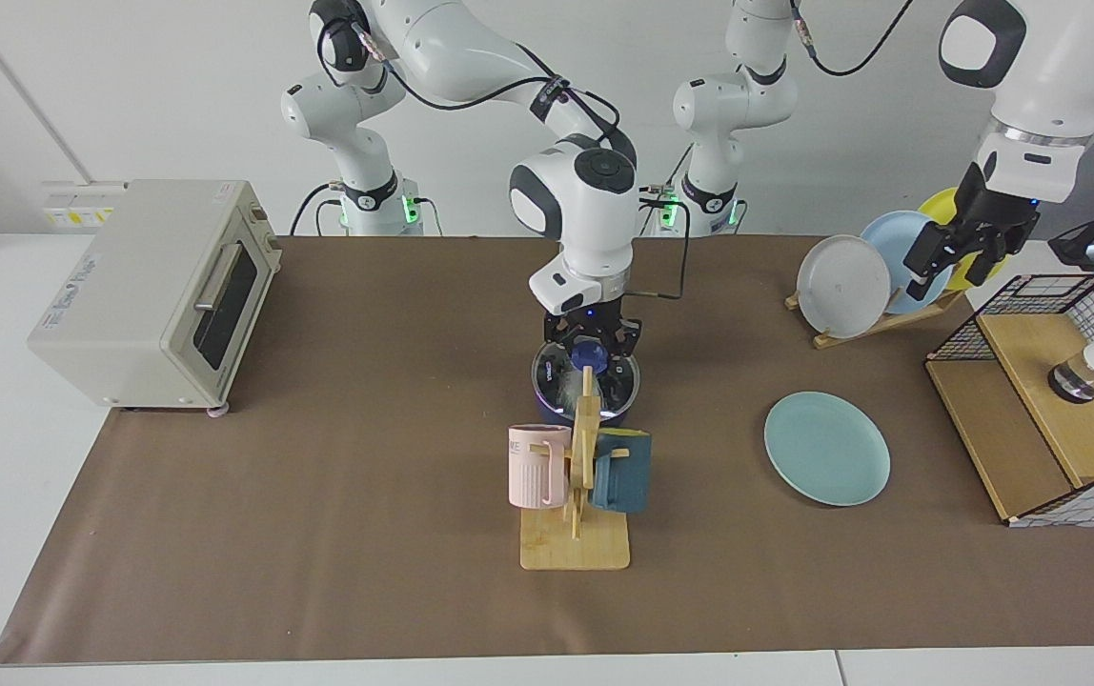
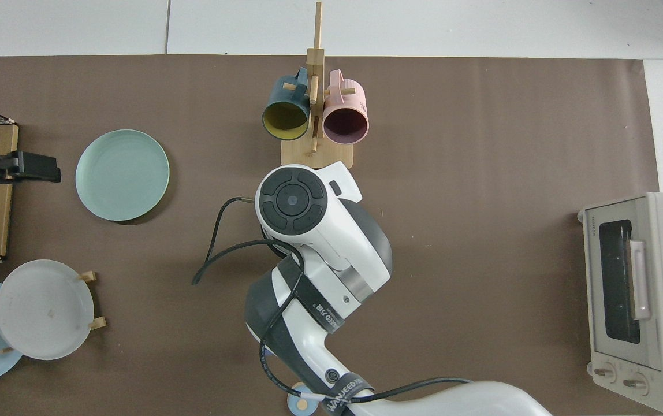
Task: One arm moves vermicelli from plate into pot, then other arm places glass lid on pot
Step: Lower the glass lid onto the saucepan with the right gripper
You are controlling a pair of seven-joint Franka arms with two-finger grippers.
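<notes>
Lid (image 1: 585, 373) seated on pot (image 1: 547, 408) | right claw (image 1: 591, 351) grips knob beneath it | left claw (image 1: 964, 250) moves, wide | risk: lifting unreleased drags lid off

The facing camera looks from across the table toward both arm bases, taking in the whole brown mat (image 1: 318, 534); the top camera looks straight down, nearer; both share that mat.

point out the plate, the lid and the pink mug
plate (image 1: 826, 448), facing view, middle of its flat face
lid (image 1: 589, 356), facing view, its blue knob
pink mug (image 1: 537, 467), facing view, its ribbed side
</notes>
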